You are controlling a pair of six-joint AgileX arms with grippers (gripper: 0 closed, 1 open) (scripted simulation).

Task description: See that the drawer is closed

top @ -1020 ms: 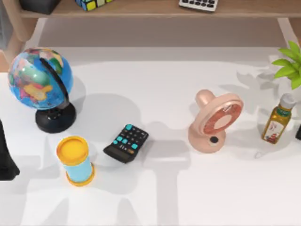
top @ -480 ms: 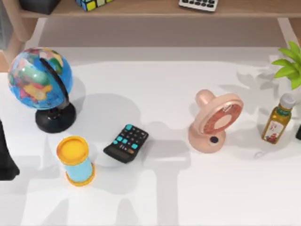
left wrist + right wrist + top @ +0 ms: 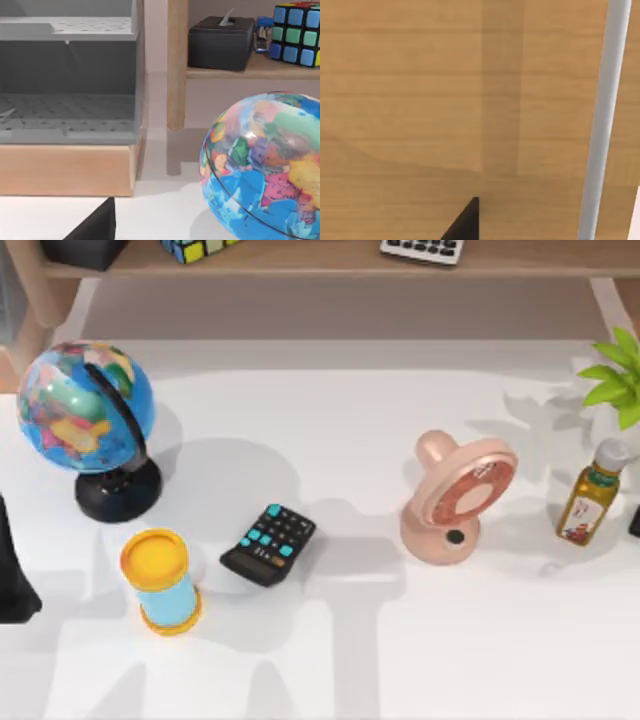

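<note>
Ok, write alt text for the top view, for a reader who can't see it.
A white table seen from above holds a globe, a yellow-capped blue cylinder, a black calculator, a pink fan and an oil bottle.

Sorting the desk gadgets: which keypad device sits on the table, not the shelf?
The black calculator with teal keys, between the yellow-lidded cylinder and pink fan; the white keypad lies on the shelf.
</note>
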